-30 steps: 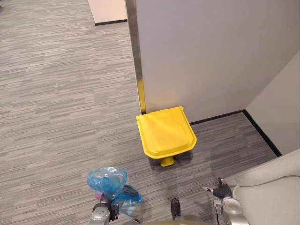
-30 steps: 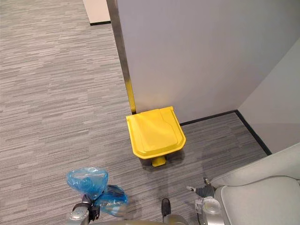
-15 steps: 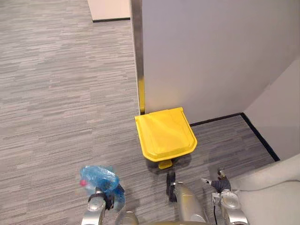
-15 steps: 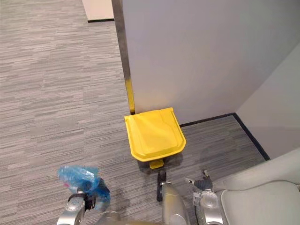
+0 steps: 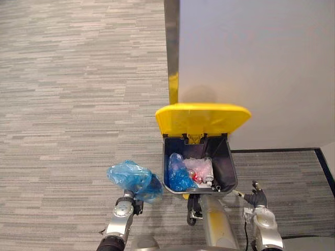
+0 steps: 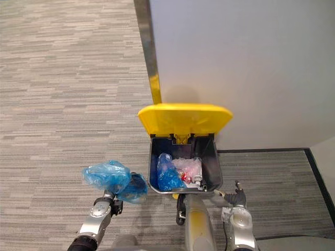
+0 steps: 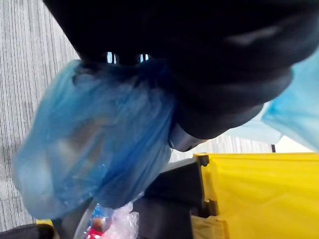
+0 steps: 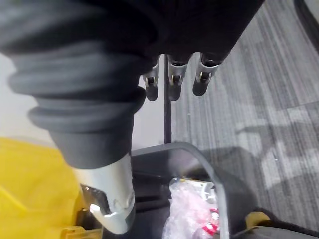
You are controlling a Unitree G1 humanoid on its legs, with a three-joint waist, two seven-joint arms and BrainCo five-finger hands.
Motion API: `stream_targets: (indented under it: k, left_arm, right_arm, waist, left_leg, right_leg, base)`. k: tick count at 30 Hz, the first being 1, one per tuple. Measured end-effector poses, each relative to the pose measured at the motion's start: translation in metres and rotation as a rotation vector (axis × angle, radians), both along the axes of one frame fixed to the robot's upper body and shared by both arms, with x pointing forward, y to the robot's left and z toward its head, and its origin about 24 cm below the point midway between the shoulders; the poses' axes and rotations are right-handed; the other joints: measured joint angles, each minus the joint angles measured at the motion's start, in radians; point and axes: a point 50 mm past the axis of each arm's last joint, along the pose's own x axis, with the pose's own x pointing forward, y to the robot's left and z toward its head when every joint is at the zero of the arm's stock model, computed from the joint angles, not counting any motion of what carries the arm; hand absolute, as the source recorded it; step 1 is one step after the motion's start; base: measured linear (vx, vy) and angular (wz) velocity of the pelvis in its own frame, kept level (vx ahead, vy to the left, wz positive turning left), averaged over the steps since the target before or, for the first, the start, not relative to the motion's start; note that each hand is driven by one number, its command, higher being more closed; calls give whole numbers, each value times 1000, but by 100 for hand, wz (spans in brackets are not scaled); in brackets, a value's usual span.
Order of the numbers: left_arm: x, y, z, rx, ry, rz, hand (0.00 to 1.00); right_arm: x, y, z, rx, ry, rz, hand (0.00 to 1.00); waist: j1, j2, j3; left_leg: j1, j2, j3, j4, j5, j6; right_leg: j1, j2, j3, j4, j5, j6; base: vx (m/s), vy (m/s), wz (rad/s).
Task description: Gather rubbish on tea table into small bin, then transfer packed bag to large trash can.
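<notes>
Our left hand [image 5: 124, 210] is clutching the packed blue bag [image 5: 131, 177] in curled fingers just left of the open trash can [image 5: 224, 157], right hand [image 5: 256, 198] hanging slack-fingered, and we are judging the transfer next needs a swing over the rim, then release.

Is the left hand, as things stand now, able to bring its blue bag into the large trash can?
Probably yes. The yellow lid stands up, the trash can is open, and the blue bag in the left hand is just beside its rim, nothing between.
</notes>
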Motion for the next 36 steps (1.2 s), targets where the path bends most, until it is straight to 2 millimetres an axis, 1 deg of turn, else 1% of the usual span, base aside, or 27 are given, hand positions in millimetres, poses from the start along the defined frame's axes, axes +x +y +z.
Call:
stream_targets:
  k: [2, 4, 5, 7, 8, 10, 12, 13, 14, 16, 18, 21, 22, 23, 24, 25, 26, 27, 28, 29, 30, 31, 32, 33, 34, 35, 36]
  left_arm:
    - [-3, 1, -2, 0, 7, 5, 100]
    - [-5, 4, -3, 6, 14, 11, 100]
    - [-5, 5, -3, 11, 14, 11, 100]
    - [-10, 7, -5, 13, 28, 15, 100]
    - [-11, 6, -6, 11, 30, 14, 100]
    - [-9, 5, -5, 9, 22, 18, 100]
    - [-9, 6, -4, 13, 20, 23, 100]
    - [-9, 6, -4, 15, 18, 26, 100]
    - [-6, 3, -2, 12, 6, 29, 100]
    - [-3, 0, -1, 4, -4, 28, 100]
    - [-1, 0, 1, -2, -17, 35, 100]
    - [1, 2, 3, -15, -40, 57, 100]
    - [3, 3, 4, -16, -44, 63, 100]
    - [4, 3, 5, -17, -47, 63, 100]
    - [5, 4, 5, -23, -49, 69, 100]
    - [7, 5, 7, -22, -58, 69, 100]
    - [10, 6, 9, -21, -70, 69, 100]
    - [13, 9, 12, -15, -83, 69, 100]
    - [16, 15, 15, 0, -95, 72, 100]
    - [20, 19, 18, 14, -105, 71, 100]
    - [20, 20, 19, 16, -109, 71, 100]
    - [18, 21, 18, 16, -109, 73, 100]
    - [22, 16, 21, 3, -128, 58, 100]
    - [21, 16, 23, -2, -139, 68, 100]
    - [24, 17, 25, 0, -148, 70, 100]
    - [25, 19, 25, 7, -146, 67, 100]
    - [23, 19, 24, 5, -143, 68, 100]
  right_arm:
    - [1, 4, -3, 9, 9, 11, 0]
    - [6, 19, -5, 20, 21, 78, 0]
    - [9, 28, -6, 23, 23, 125, 0]
    - [17, 46, -3, 34, 10, 215, 0]
    - [22, 55, 0, 40, -8, 260, 0]
    - [37, 71, 13, 48, -75, 338, 0]
    - [55, 84, 27, 52, -139, 400, 0]
    - [67, 90, 37, 42, -182, 431, 0]
    - [84, 92, 55, 22, -255, 449, 0]
    - [105, 87, 79, -22, -334, 462, 0]
    - [122, 79, 99, -67, -388, 462, 0]
    - [147, 64, 133, -173, -458, 462, 0]
    - [156, 56, 144, -207, -461, 456, 0]
    - [161, 52, 149, -227, -465, 452, 0]
    - [168, 44, 163, -257, -483, 439, 0]
    - [171, 36, 174, -288, -502, 435, 0]
    - [174, 31, 185, -318, -522, 430, 0]
    - [176, 29, 192, -329, -537, 426, 0]
    - [180, 26, 201, -341, -554, 421, 0]
    - [182, 25, 204, -343, -551, 414, 0]
    - [184, 24, 206, -345, -553, 412, 0]
    - [188, 29, 219, -346, -590, 419, 0]
    - [189, 22, 231, -375, -617, 408, 0]
    - [190, 19, 232, -381, -613, 402, 0]
    - [193, 20, 240, -386, -624, 401, 0]
    - [197, 27, 244, -385, -626, 421, 0]
    - [198, 28, 243, -380, -621, 424, 0]
  waist:
    - [2, 0, -33]
    - [5, -1, -50]
    - [6, -2, -54]
    - [14, -2, -58]
    - [26, -1, -65]
    - [35, 5, -69]
    - [37, 7, -72]
    - [37, 1, -78]
    - [45, -3, -79]
    - [59, -1, -78]
    - [62, -1, -77]
    - [56, 7, -69]
    - [61, 2, -65]
    - [64, 3, -65]
    - [61, 3, -61]
    - [59, 7, -50]
    - [58, 17, -42]
    - [56, 8, -28]
    - [56, -7, -14]
    - [43, -22, -8]
    - [39, -27, -5]
    - [71, -16, 2]
    - [60, -1, 19]
    - [36, -13, 16]
    - [36, -14, 39]
    - [44, -5, 44]
    - [42, -3, 44]
  left_leg:
    - [-7, 3, 8, -46, 9, -13]
    - [-28, 8, 19, -71, 13, -21]
    - [-43, 10, 22, -77, 21, -37]
    - [-66, 11, 28, -79, 21, -38]
    - [-85, 11, 28, -79, 20, -36]
    - [-122, 19, 5, -89, 19, -32]
    - [-123, 31, -17, -149, 25, -22]
    - [-122, 27, -35, -170, 28, -27]
    - [-175, 7, -46, -50, 25, -29]
    - [-236, -34, -23, 82, 17, -23]
    - [-250, -25, -28, 65, 19, -26]
    - [-246, -5, -55, -40, 33, -53]
    - [-266, -12, -72, -10, 30, -57]
    - [-292, -24, -81, 41, 27, -56]
    - [-349, -42, -75, 124, 24, -35]
    - [-363, -39, -76, 120, 24, -33]
    - [-352, -25, -86, 67, -1, -24]
    - [-351, -26, -91, 48, -3, -31]
    - [-345, -27, -111, -21, -1, -33]
    - [-330, -41, -126, -41, 2, -48]
    - [-344, -50, -144, 5, -1, -58]
    - [-386, -77, -171, 141, -20, -11]
    - [-363, -84, -151, 174, -31, 8]
    - [-345, -99, -153, 146, -57, -34]
    - [-332, -90, -156, 133, -89, -54]
    - [-351, -75, -163, 136, -88, -55]
    - [-346, -78, -154, 125, -87, -56]
  right_leg:
    - [-31, 1, -2, 0, 3, -5]
    - [-53, 2, -7, -16, 14, -18]
    - [-63, 2, -9, -27, 23, -9]
    - [-80, 2, -11, -39, 43, -5]
    - [-95, 2, -10, -45, 51, 5]
    - [-118, 5, -19, -61, 68, 26]
    - [-124, 21, -27, -82, 71, 26]
    - [-135, 21, -34, -97, 70, 22]
    - [-149, 17, -41, -114, 83, 0]
    - [-166, 18, -47, -119, 100, -15]
    - [-170, 18, -62, -120, 102, -14]
    - [-174, 30, -81, -157, 106, -8]
    - [-174, 32, -89, -189, 107, -6]
    - [-175, 32, -93, -206, 113, 1]
    - [-180, 32, -92, -230, 129, 20]
    - [-180, 37, -88, -235, 137, 20]
    - [-186, 43, -89, -240, 143, 31]
    - [-187, 44, -81, -250, 144, 33]
    - [-189, 56, -69, -279, 151, 24]
    - [-185, 61, -60, -310, 176, 10]
    - [-181, 63, -65, -326, 186, -2]
    - [-202, 63, -89, -293, 158, 90]
    - [-297, 36, 48, 62, 140, -16]
    - [-248, 9, 184, 26, 121, 11]
    - [-258, -13, 160, 29, 108, 19]
    - [-261, -8, 124, -33, 143, 17]
    - [-252, -5, 101, -76, 195, 2]
  base:
    - [42, -109, 4]
    - [-26, -96, 9]
    - [-88, -92, 10]
    - [-113, -78, 5]
    - [-115, -74, 2]
    - [-101, -98, 16]
    - [-42, -168, 31]
    - [-14, -208, 25]
    - [-14, -155, 9]
    - [-46, -96, 8]
    - [-48, -92, 18]
    - [-79, -126, 28]
    - [-105, -62, 10]
    - [-140, -15, 4]
    - [-202, -29, 10]
    - [-182, -50, 20]
    - [-141, -76, 22]
    - [-145, -139, 31]
    - [-148, -182, 48]
    - [-139, -184, 50]
    - [-99, -145, 8]
    - [-1, -93, -10]
    - [63, -60, 13]
    - [138, -114, 48]
    - [55, -111, 16]
    - [11, -104, -30]
    - [-26, 10, -40]
